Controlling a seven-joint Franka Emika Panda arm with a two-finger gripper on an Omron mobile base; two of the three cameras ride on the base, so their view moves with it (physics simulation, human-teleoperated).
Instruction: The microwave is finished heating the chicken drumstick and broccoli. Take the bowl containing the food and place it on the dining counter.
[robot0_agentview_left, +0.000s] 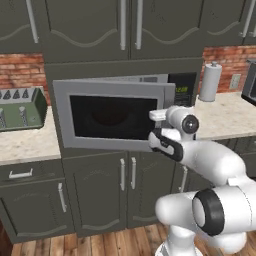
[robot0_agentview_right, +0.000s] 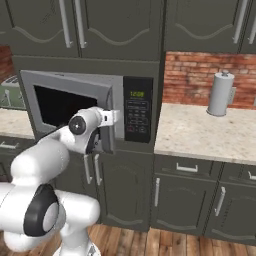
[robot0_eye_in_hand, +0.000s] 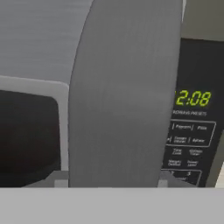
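The microwave sits built into the dark cabinets, its dark glass door swung partly out toward me. Behind the glass I make out only a faint dark-red shape, probably the bowl; the drumstick and broccoli are hidden. My gripper is at the door's right edge, beside the black control panel. In the hand view the grey door handle stands upright and very close, with a fingertip low on each side of it, so the fingers look open around it. The dining counter is out of view.
A green toaster stands on the counter left of the microwave. A paper towel roll stands on the beige counter to the right. Cabinet doors run above and below. The panel clock reads 12:08.
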